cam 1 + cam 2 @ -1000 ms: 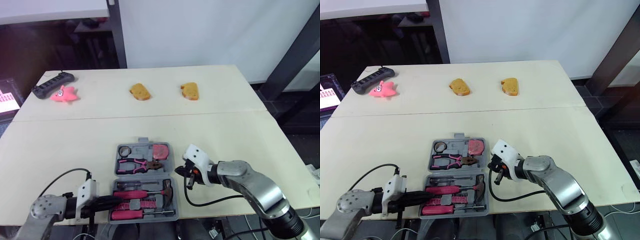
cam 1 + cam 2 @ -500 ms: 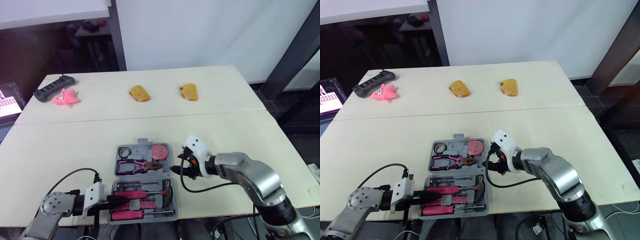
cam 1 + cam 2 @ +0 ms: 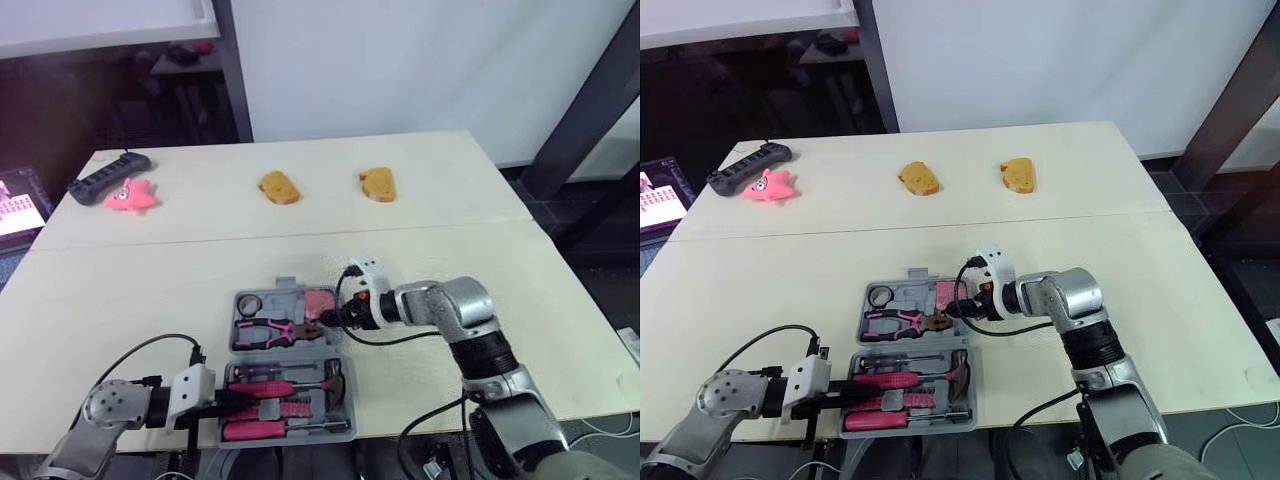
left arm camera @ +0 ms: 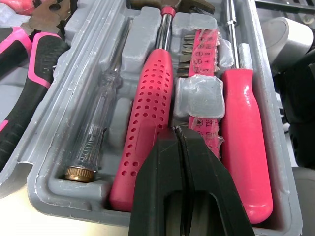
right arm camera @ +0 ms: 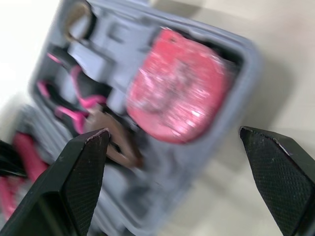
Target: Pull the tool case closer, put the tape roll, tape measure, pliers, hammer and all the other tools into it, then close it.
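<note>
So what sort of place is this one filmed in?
Most likely a robotics lab or test room: a plain pale worktable holds staged props, an open tool case, two bread slices, a pink toy and a power strip, with a white wall behind.

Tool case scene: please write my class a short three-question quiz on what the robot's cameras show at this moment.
1. True or false: the tool case is closed.
2. Name the red tool lying nearest the right gripper.
3. Choose one: the left gripper, at the case's near half, is A) open, B) shut, C) holding the pliers.

Key
1. False; it lies open with tools in both halves.
2. The tape measure.
3. B.
</note>
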Tool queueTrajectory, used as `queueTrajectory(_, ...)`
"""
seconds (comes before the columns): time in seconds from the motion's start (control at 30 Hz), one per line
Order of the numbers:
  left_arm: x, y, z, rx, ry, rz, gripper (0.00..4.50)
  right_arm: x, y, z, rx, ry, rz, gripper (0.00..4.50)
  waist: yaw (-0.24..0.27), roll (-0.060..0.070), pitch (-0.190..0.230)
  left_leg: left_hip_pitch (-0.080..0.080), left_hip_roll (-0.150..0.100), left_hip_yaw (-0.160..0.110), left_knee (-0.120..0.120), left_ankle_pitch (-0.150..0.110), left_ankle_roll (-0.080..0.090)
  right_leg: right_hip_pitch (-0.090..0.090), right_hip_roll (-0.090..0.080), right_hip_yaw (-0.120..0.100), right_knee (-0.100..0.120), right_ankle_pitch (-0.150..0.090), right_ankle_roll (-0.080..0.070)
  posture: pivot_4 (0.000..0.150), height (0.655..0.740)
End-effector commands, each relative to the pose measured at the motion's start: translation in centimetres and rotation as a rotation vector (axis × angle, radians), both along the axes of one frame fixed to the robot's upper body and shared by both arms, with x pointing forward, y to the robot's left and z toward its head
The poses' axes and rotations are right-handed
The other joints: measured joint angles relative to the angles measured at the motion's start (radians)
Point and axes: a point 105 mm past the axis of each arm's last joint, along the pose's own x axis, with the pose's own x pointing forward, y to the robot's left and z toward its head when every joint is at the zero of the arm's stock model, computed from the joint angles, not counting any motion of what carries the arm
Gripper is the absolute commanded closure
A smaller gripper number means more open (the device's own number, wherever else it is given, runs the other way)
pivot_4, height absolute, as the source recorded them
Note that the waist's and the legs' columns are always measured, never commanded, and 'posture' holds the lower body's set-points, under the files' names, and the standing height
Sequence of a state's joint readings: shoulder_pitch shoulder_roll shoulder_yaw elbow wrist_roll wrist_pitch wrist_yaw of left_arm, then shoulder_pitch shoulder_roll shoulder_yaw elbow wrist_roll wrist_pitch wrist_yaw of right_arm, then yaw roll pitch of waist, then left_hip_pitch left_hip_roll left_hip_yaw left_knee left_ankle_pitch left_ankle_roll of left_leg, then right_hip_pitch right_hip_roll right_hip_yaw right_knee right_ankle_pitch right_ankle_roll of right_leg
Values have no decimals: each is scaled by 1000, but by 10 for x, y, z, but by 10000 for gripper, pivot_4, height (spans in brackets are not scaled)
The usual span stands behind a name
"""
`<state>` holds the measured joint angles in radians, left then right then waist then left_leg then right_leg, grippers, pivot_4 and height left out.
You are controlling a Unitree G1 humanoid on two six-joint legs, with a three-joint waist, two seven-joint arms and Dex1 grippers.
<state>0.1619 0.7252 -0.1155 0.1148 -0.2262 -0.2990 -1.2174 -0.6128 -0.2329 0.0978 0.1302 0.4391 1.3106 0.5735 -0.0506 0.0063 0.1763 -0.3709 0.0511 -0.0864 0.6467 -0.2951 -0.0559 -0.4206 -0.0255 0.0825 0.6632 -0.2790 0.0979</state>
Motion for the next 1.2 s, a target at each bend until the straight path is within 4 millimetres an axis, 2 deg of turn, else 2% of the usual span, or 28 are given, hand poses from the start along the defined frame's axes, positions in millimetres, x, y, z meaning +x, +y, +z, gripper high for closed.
queueTrajectory(0.03,-5,16,-19,99,75,43,45000,2,14,16,208,61,-13,424,-4,0,0,0,0,0,0,0,0,0,0,0,0,0,0,1500,7400)
queueTrajectory(0.17,-5,16,-18,102,73,43,45000,5,14,28,336,79,-43,424,-18,3,1,0,0,0,0,0,0,0,0,0,1,0,0,1500,7400)
queueTrajectory(0.53,0,16,-14,99,62,51,45000,-2,12,53,447,26,16,424,-21,6,0,0,0,0,0,0,0,-1,0,0,1,0,0,1500,7400)
queueTrajectory(0.7,8,11,9,25,27,76,45000,-7,12,53,435,18,47,424,-20,5,1,-1,0,0,0,0,0,-1,0,0,1,0,0,1500,7400)
queueTrajectory(0.83,6,12,43,-73,34,117,45000,-10,12,54,442,9,63,424,-24,2,3,-3,0,-1,-1,0,0,-4,1,0,1,0,1,1500,7400)
queueTrajectory(0.9,1,20,59,-111,83,154,45000,-14,12,56,448,4,83,424,-24,-1,4,-4,1,-1,-1,0,0,-5,1,0,1,0,1,1500,7400)
queueTrajectory(0.97,-4,27,66,-115,131,183,45000,-17,12,57,448,1,99,424,-24,-1,5,-4,1,0,-1,0,0,-6,0,0,1,0,1,1500,7400)
queueTrajectory(1.07,-7,55,69,-80,170,281,45000,-29,12,64,450,-17,162,424,-25,-2,6,-4,1,0,-2,0,0,-6,0,1,0,0,1,1500,7400)
queueTrajectory(1.13,-7,76,73,-41,162,332,45000,-47,13,72,428,-56,260,424,-24,-2,6,-4,1,0,-2,0,0,-6,0,1,0,-1,0,1500,7400)
queueTrajectory(1.2,-5,85,80,-32,145,352,45000,-71,10,78,384,-96,369,424,-21,-2,7,-4,1,0,-3,0,0,-7,1,0,0,-2,-1,1500,7400)
